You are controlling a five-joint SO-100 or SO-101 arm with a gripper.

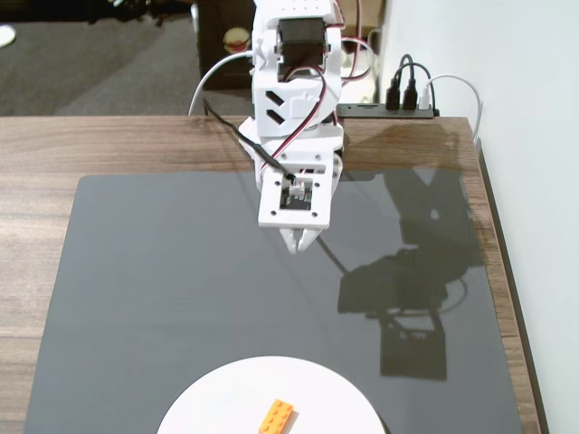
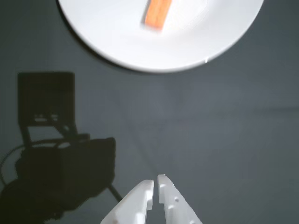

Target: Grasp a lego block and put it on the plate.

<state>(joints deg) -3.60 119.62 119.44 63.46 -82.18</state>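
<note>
Since the lego block (image 1: pixel 277 418) already lies on the plate (image 1: pixel 217 398), the gripper (image 2: pixel 155 183), fingers nearly together and empty, hangs well clear of the plate. Retreating well means lifting straight away from the plate without brushing its rim.

A dark grey rectangular mat (image 1: pixel 181 298) covers a brown wood-grain table (image 1: pixel 54 145), with a plain white wall (image 1: pixel 516 54) at right and grey carpet floor (image 1: pixel 90 63) behind.
</note>
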